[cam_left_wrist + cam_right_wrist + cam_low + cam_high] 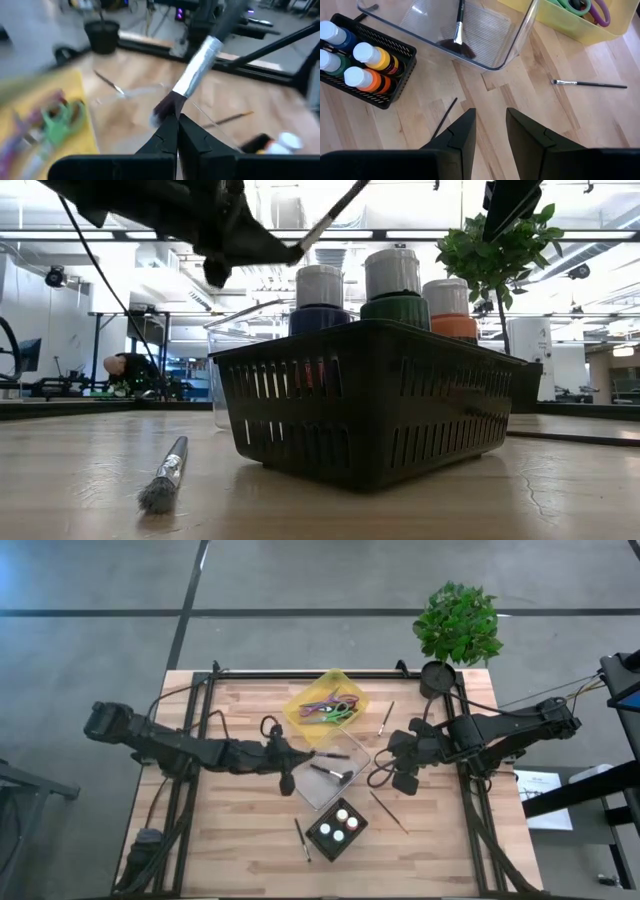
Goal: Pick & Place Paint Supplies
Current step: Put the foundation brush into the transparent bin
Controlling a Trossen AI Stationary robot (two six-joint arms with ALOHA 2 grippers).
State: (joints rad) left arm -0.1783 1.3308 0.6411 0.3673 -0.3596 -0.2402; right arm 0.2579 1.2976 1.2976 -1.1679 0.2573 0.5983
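Note:
My left gripper (298, 755) hovers above the clear tub (330, 780) and is shut on a dark-handled brush (332, 754). In the low view that brush (330, 215) slants up from the gripper (296, 252). A second brush (457, 30) lies inside the clear tub (520, 45). Paint bottles with white caps (360, 62) stand in a black basket (337, 828). My right gripper (490, 125) is open over bare table, right of the tub (398, 775). A thin brush (445, 116) lies just ahead of it. My left gripper pinches the brush at its bristle end (167, 106), between the two fingertips (167, 131). The silver ferrule (197, 67) and dark handle stick out beyond the fingers, toward the table's right. The brush is lifted clear of the table.
A yellow bin with scissors (325, 705) sits behind the tub. Loose brushes lie on the table: one near the far right (386, 718), one right of the basket (388, 810), one left of it (302, 838). A potted plant (455, 625) stands at the far right corner.

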